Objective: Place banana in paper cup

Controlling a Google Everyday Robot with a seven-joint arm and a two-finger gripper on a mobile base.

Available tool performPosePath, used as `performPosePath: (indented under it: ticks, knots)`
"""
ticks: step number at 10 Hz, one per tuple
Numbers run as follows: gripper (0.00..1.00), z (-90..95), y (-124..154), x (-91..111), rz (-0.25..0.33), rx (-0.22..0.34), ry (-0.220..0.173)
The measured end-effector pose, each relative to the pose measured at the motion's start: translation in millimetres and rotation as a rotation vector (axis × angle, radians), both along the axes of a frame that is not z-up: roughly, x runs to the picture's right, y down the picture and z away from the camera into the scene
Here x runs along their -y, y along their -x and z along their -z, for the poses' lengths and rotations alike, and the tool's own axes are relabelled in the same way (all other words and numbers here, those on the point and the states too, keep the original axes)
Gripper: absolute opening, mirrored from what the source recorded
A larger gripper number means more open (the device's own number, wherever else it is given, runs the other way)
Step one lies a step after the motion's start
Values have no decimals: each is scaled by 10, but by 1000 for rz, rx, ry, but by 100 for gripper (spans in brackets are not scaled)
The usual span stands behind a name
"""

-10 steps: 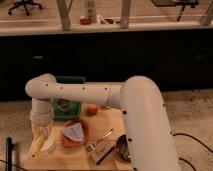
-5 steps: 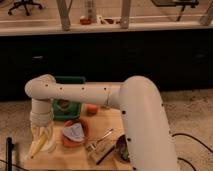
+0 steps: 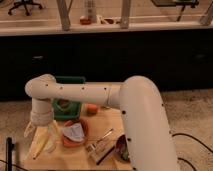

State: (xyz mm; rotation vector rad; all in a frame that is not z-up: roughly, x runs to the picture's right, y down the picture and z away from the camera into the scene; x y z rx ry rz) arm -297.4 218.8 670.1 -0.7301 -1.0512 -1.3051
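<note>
My gripper [image 3: 41,136] hangs at the end of the white arm over the left end of the wooden table [image 3: 107,122], pointing down. A slender pale yellow shape [image 3: 38,148] at the gripper looks like the banana, reaching down toward the table's front left corner. I cannot tell whether it is held or lying below. I cannot make out the paper cup; the gripper may be hiding it.
An orange-red bowl [image 3: 80,125] holding a crumpled white thing sits just right of the gripper. A green box [image 3: 68,104] and a round orange fruit [image 3: 91,108] are behind it. Metal utensils [image 3: 102,143] and a dark brown bowl [image 3: 121,148] lie under the arm.
The gripper has stayed over the table's left end, shifting only slightly. Its fingers have opened wider.
</note>
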Motion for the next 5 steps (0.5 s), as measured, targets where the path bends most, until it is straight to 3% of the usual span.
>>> performPosePath:
  ticks: [5]
  knots:
    - [80, -12, -17, 49, 1, 0, 1]
